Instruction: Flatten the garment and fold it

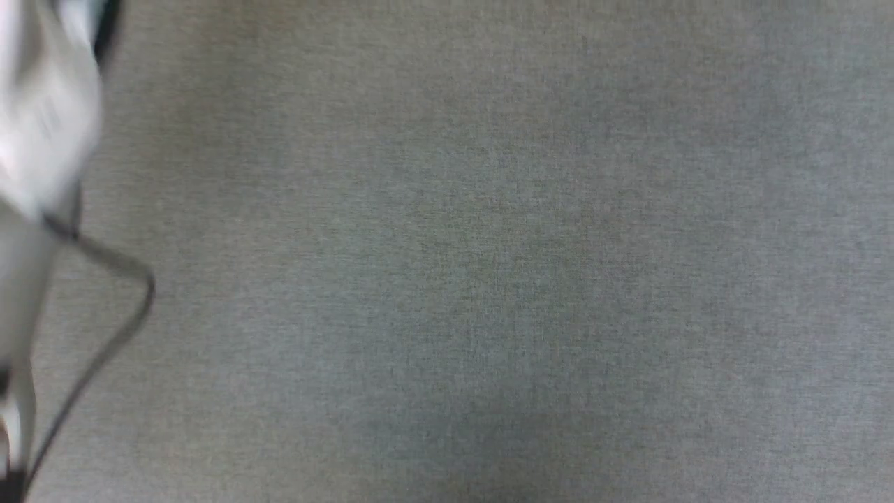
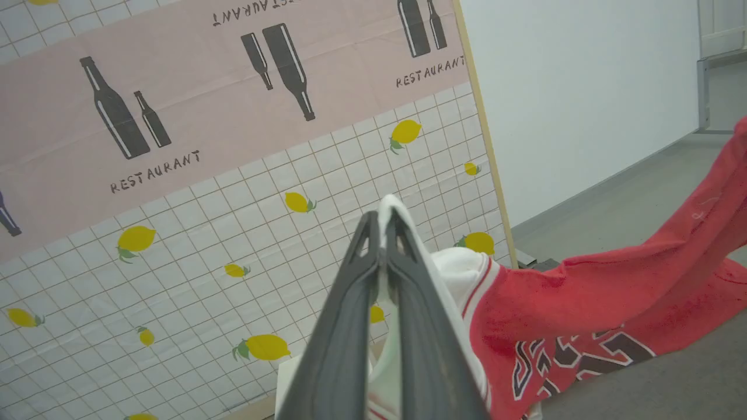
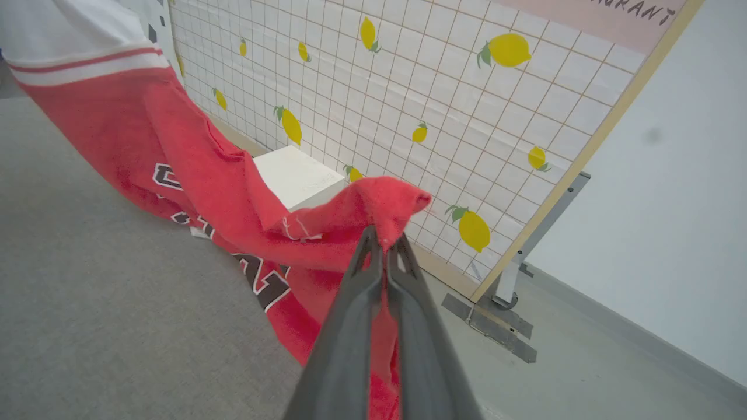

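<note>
Left wrist view, left gripper [image 2: 382,220] pinched tight on the white sleeve of the garment [image 2: 583,303], red body stretching to the frame's right; right wrist view, right gripper [image 3: 383,238] clamped on a red edge at centre, cloth sagging toward upper left above the grey surface [image 3: 105,303]

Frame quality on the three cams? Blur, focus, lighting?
Head view: smeared only at the left, the pale forearm most, faint shadow low on the grey surface. Left wrist view: sharp, even light, shirt print crisp. Right wrist view: sharp too, no glare; a dim smudge on the wall.
</note>
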### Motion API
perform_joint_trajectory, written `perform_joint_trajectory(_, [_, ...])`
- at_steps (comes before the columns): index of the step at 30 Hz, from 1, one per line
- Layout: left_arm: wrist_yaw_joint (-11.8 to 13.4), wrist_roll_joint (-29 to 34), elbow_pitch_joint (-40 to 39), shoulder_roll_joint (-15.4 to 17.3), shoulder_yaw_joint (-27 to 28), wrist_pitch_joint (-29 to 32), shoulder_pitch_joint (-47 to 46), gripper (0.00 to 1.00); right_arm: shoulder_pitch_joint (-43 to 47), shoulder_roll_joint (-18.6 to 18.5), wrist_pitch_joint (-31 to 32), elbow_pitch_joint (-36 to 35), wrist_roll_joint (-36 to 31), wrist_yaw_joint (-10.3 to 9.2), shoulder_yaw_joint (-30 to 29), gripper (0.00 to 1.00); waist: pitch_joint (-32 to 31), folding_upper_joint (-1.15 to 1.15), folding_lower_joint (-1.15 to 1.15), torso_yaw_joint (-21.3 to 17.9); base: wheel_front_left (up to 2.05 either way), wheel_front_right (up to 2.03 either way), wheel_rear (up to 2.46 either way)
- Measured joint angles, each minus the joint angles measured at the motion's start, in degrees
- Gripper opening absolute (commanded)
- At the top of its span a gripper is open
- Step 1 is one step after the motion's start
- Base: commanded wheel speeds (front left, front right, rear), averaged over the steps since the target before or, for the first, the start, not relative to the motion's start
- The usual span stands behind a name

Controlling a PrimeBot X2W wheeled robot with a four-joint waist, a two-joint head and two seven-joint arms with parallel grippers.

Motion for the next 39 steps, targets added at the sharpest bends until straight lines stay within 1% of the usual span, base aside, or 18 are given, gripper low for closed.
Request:
perform_joint_trajectory(2, [1.55,-0.92,-5.16,1.54,0.24,0.79,6.6,0.0,5.42,-1.91,0.09,-3.09,1.71,0.0,-1.2,0.0,-1.33,0.0,0.0,0.15,0.0,0.0,0.0])
perform_joint_trajectory(3, [2.74,-1.75,-8.26,2.24,0.24,1.56,10.48,0.0,8.67,-2.69,0.15,-4.67,2.74,0.0,-2.23,0.0,-2.17,0.0,0.0,0.17,0.0,0.0,0.0])
perform_joint_trajectory(6, [5.32,-3.36,-15.13,4.08,-0.01,2.76,20.73,0.0,17.75,-3.66,0.24,-8.23,4.21,0.0,-5.59,0.0,-4.67,0.0,-0.01,0.08,0.0,0.0,0.0])
perform_joint_trajectory(8, [7.06,-3.58,-18.66,5.57,-0.89,3.48,27.76,0.0,24.19,-3.37,0.32,-10.13,4.41,0.0,-7.87,0.0,-6.53,0.0,-0.01,-0.01,0.0,0.0,0.0])
perform_joint_trajectory(10, [8.58,-4.36,-21.01,6.01,-1.61,3.72,33.98,0.0,29.87,-2.35,0.34,-11.56,4.37,0.0,-9.75,0.0,-8.24,0.0,-0.01,-0.11,0.0,0.0,0.0])
perform_joint_trajectory(12, [9.4,-6.36,-21.99,6.28,-2.42,3.55,39.57,0.0,35.4,-1.04,0.53,-12.77,4.13,0.0,-11.25,0.0,-10.01,0.0,-0.02,-0.24,0.0,0.0,0.0])
perform_joint_trajectory(14, [9.47,-7.58,-22.01,7.08,-3.82,3.67,45.03,0.0,41.3,0.67,0.99,-13.7,3.52,0.0,-12.8,0.0,-11.99,0.0,-0.02,-0.39,0.0,0.0,0.0])
perform_joint_trajectory(17, [9.42,-9.69,-21.51,8.4,-6.23,5.44,51.43,0.0,48.8,2.8,2.26,-14.41,2.49,0.0,-14.88,0.0,-14.75,0.0,-0.02,-0.57,0.0,0.0,0.0])
perform_joint_trajectory(23, [9.12,-15.48,-19.96,10.53,-9.34,10.89,60.76,0.0,60.57,4.02,5.91,-14.54,1.63,0.0,-17.16,0.0,-19.82,0.0,-0.02,-0.8,0.0,0.0,0.0])
perform_joint_trajectory(28, [9.02,-20.03,-18.86,11.98,-11.6,15.63,66.68,0.0,69.77,4.43,11.62,-13.57,2.99,0.0,-20.16,0.0,-23.58,0.0,-0.02,-0.75,0.0,0.0,0.0])
perform_joint_trajectory(33, [8.81,-24.77,-18.98,11.78,-12.92,17.79,71.17,0.0,78.53,4.5,16.85,-14.1,4.35,0.0,-23.99,0.0,-26.51,0.0,-0.02,-0.3,0.0,0.0,0.0])
perform_joint_trajectory(34, [8.9,-27.03,-19.33,11.69,-13.43,18.66,73.73,0.0,83.09,5.66,18.8,-14.85,4.55,0.0,-26.84,0.0,-27.91,0.0,-0.02,0.05,0.0,0.0,0.0])
perform_joint_trajectory(39, [9.9,-31.47,-21.03,12.1,-13.78,20.8,78.71,0.0,90.31,8.02,24.69,-17.16,5.65,0.0,-30.38,0.0,-29.76,0.0,-0.02,0.39,0.0,0.0,0.0])
